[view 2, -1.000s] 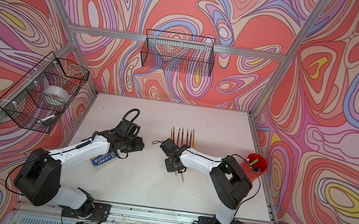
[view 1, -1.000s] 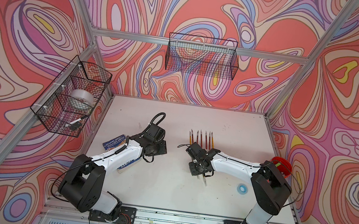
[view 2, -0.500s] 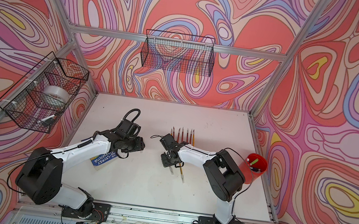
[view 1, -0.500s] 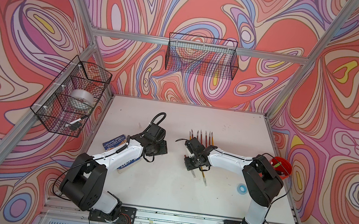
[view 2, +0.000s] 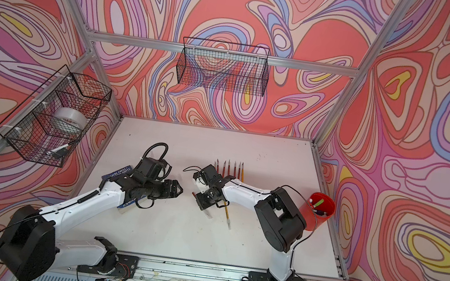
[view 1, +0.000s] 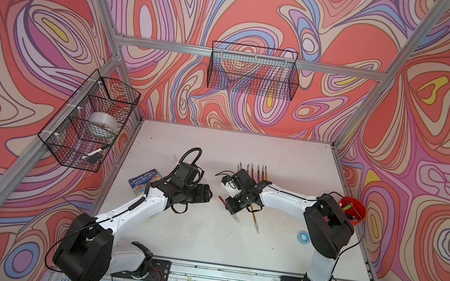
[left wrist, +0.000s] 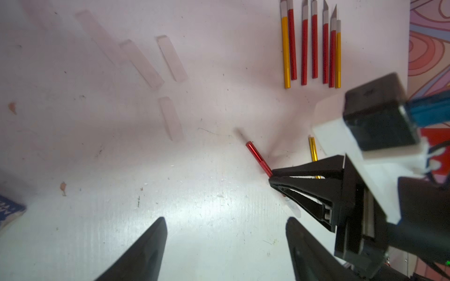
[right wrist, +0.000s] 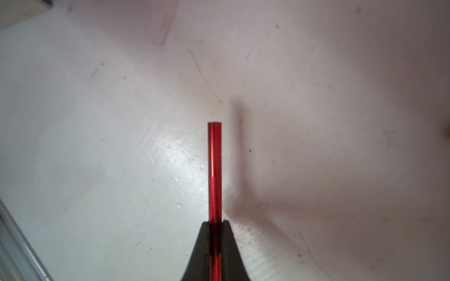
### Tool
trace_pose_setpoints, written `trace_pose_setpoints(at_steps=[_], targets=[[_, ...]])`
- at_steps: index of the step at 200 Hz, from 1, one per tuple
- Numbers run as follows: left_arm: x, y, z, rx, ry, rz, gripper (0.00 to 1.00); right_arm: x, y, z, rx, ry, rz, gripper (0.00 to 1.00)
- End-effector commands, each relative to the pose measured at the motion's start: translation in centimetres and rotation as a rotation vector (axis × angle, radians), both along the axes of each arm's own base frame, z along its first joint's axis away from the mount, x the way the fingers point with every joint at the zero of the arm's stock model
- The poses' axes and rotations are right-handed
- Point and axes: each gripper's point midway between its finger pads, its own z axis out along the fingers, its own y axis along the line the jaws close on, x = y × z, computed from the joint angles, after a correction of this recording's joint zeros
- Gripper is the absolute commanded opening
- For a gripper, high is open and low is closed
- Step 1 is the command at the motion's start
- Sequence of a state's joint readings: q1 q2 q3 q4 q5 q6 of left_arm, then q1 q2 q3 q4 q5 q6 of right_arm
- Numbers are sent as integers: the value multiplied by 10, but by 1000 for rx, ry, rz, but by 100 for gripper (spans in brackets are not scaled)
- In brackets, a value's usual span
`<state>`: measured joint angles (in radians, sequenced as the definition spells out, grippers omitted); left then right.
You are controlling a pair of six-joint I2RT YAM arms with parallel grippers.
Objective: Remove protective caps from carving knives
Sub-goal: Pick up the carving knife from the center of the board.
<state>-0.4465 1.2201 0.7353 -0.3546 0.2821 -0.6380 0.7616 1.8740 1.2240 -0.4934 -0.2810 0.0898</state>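
On the white table, mid-frame in a top view, the left gripper stands spread wide and empty. It faces the right gripper, which is clamped on a red carving knife. What looks like its translucent cap pokes out at the lower right of the left wrist view; the left jaws should close on the handle's free end so the right gripper can let go and move to the cap.

Bright light, glaring table, fairly sharp wrist views.
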Motion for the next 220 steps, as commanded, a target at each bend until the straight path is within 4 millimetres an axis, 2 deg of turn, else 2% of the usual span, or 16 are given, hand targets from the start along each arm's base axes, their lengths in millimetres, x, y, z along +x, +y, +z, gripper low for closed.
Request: trace_pose_setpoints(at_steps=[1, 32, 74, 114, 188, 220], targets=[[-3, 0, 11, -72, -26, -2, 86, -5, 20, 38, 117, -2, 77, 0], [-3, 1, 19, -114, -33, 50, 84, -11, 35, 69, 209, 18, 116, 0], [12, -2, 32, -196, -66, 135, 84, -14, 43, 78, 234, 40, 117, 0], [20, -5, 26, -244, -45, 199, 66, -14, 50, 90, 283, 43, 122, 0], [38, -16, 31, -288, -34, 232, 36, -19, 67, 105, 374, 50, 138, 0], [42, -19, 30, -298, -28, 247, 17, -17, 74, 110, 408, 49, 140, 0]])
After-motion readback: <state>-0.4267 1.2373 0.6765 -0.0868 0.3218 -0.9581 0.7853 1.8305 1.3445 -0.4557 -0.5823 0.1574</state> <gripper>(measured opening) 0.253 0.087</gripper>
